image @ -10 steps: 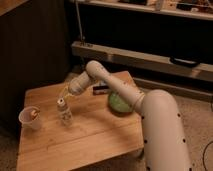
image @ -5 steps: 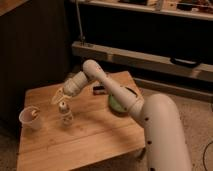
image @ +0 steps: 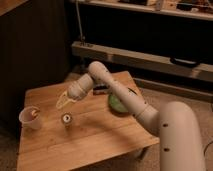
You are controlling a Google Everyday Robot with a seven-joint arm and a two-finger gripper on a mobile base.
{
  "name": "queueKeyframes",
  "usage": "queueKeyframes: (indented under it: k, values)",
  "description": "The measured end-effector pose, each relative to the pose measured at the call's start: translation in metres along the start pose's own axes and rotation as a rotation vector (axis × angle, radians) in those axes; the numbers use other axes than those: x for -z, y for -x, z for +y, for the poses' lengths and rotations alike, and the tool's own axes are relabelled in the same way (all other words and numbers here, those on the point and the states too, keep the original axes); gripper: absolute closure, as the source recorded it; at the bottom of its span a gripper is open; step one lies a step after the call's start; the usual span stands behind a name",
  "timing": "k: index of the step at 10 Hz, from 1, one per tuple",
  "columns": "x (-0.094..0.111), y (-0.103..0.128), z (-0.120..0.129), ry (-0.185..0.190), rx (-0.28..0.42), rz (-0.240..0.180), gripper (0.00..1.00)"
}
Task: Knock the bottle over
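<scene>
Wooden table (image: 100, 140): one toppled bottle (image: 66, 119), one cup (image: 30, 118); fingers (image: 63, 101) above bottle, spread unclear.

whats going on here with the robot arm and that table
A white robot arm reaches over a wooden table. Its gripper hangs just above and left of a small clear plastic bottle, which lies on its side, knocked over. A white paper cup sits to the left, a green object behind the arm.

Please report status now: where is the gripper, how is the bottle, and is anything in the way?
Gripper above table, just up-left of bottle. Small clear plastic bottle with white cap lies on its side on wooden table. White paper cup stands to bottle's left, apart. Nothing between gripper and bottle.
</scene>
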Motion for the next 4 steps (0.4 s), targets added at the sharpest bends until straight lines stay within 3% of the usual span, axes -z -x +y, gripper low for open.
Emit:
queueKeyframes:
  k: [1, 4]
  values:
    - [0.0055, 0.0049, -0.0037, 0.020, -0.022, -0.007, 0.97]
    - [0.0045, 0.0042, -0.0048, 0.021, -0.023, -0.009, 0.97]
